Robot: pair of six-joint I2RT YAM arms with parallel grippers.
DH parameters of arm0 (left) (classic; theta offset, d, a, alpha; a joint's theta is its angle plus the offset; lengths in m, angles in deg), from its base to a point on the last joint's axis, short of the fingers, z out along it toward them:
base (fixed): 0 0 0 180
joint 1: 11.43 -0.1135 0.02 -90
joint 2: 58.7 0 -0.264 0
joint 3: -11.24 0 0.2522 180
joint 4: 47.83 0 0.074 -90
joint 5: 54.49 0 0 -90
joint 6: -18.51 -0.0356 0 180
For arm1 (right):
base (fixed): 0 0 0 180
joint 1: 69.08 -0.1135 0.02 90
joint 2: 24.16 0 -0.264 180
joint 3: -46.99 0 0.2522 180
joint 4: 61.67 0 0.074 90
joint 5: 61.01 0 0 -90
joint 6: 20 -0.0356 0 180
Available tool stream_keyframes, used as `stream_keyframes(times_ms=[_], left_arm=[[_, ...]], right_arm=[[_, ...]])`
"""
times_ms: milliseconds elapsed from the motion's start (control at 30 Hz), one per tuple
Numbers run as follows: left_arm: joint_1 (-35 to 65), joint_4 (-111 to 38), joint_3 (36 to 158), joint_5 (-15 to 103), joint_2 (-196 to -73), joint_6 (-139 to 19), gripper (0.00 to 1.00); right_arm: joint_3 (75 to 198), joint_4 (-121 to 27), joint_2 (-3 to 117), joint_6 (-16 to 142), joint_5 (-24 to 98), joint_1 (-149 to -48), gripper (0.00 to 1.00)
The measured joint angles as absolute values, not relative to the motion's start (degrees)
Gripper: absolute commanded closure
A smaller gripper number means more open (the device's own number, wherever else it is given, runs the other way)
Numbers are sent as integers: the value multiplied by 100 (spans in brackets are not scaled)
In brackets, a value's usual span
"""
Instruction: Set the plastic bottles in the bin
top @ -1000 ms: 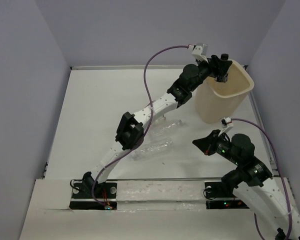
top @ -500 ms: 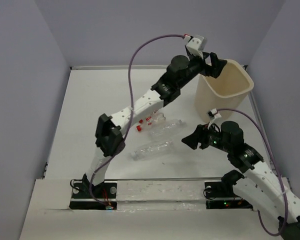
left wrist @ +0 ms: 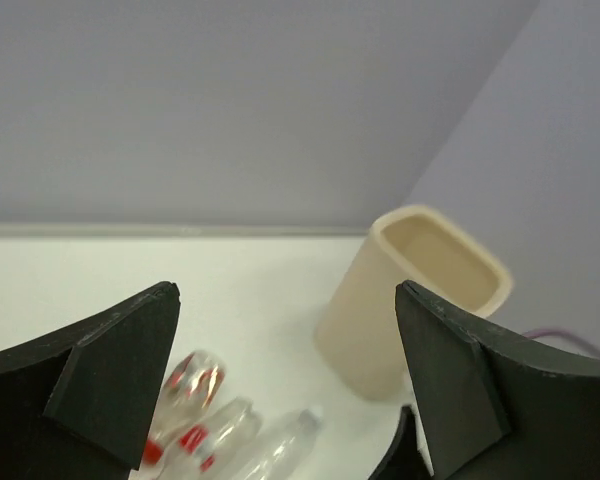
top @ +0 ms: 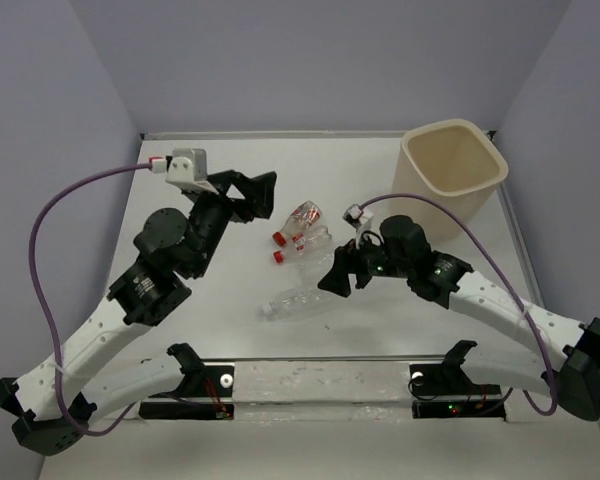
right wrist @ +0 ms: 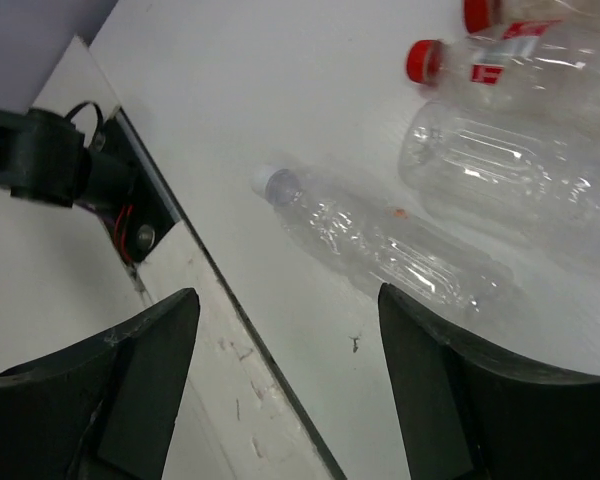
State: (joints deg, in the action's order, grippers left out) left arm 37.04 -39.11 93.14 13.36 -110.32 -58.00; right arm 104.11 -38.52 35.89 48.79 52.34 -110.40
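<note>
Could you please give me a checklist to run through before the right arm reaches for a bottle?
1. The right claw is open and empty: ok.
2. The left claw is open and empty: ok.
3. The long clear plastic bottle with a white cap lies uncovered on the table in front of the right claw: ok.
4. That bottle is free of the wider clear bottle beside it: cannot tell, as they lie very close.
5. The tall beige plastic bin stands upright with its mouth unblocked: ok.
</note>
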Motion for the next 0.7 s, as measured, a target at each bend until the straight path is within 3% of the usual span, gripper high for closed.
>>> stream_keyframes(times_ms=[100,267,300,700], left_arm=[[3678,-3015,8289,873,-10514,-5483,1],[3673,-1996,7618,331,-10232,-5338,1],[3671,-1928,7579,224,-10151,-5336,1],[3492,-1998,7061,-1123,-8842,-5452,1]], right_arm=[[10909,-3653,4133,5463,5280,-11599,13],[11499,-3301,5019,6261,5118,-12242,11],[11606,-3203,5242,6466,5018,-12410,3],[12771,-2477,6621,8577,3737,-13103,1]])
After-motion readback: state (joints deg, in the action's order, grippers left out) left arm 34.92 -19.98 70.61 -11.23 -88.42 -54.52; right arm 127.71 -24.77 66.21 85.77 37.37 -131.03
